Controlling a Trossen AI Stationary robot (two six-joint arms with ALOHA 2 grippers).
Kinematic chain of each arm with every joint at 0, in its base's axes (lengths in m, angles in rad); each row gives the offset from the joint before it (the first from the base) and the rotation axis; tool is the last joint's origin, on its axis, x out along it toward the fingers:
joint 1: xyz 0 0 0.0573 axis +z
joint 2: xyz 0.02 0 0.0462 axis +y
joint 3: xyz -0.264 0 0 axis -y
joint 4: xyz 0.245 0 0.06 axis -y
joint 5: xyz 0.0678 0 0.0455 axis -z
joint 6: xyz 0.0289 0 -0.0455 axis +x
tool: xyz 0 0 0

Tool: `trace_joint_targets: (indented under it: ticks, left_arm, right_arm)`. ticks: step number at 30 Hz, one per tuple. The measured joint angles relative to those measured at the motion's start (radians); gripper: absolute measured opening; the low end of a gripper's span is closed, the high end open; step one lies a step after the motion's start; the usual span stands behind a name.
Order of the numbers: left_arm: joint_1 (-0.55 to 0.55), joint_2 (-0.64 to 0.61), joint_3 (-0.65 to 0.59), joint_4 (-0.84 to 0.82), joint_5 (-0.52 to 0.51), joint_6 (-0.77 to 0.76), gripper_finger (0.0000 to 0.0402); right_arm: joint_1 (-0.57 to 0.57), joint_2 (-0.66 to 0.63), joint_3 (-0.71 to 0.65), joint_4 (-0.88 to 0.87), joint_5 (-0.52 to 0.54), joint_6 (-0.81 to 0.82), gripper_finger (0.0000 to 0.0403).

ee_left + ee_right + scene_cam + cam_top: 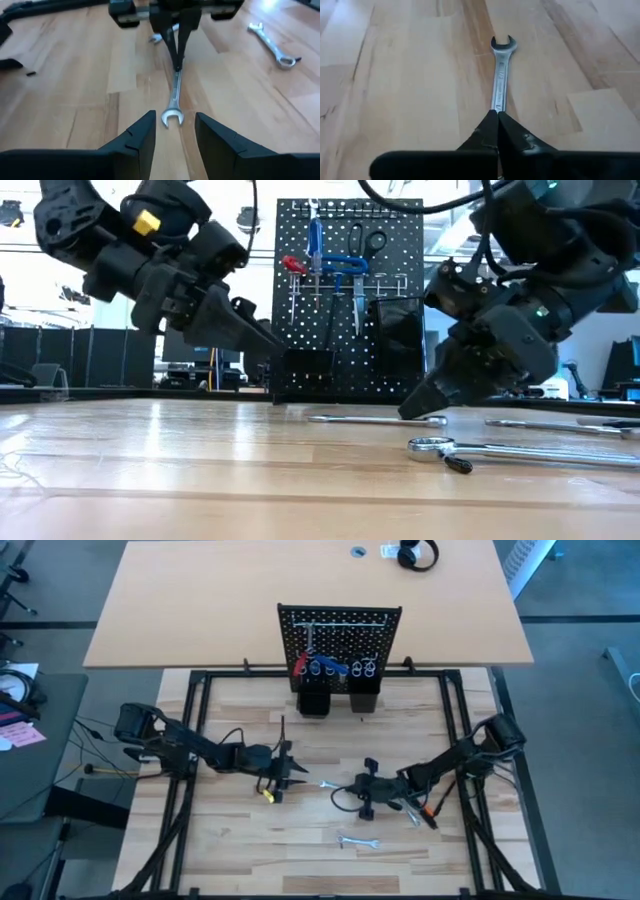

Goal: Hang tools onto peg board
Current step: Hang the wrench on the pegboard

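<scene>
At the centre of the high view, the right pincer (352,786) is shut over one end of a silver wrench (330,784) on the table (240,860); the left pincer (297,776) is waiting open just left of it, and the peg board (340,632) is standing upper centre. In the low view, the wrench (375,419) is lying flat. In the left wrist view, the open fingers (135,137) are flanking its jaw end. In the right wrist view, the grip is looking thin at the tip, so lifting is risking a swing or slip.
</scene>
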Motion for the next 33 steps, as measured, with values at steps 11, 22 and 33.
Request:
trace_joint_targets:
  ticks: [11,22,33]
  left_arm:
    - [-0.002,0.05,0.091,-0.11,0.004,0.005,0.013]
    - [-0.002,0.05,0.092,-0.117,0.004,0.0,0.013]
    - [-0.002,0.05,0.092,-0.113,0.004,-0.003,0.013]
  right_arm:
    - [-0.013,-0.172,0.079,-0.314,-0.008,0.09,0.0134]
    - [0.029,0.007,0.094,-0.334,-0.068,0.155,0.0192]
    - [0.024,0.036,0.17,-0.455,-0.084,0.144,0.001]
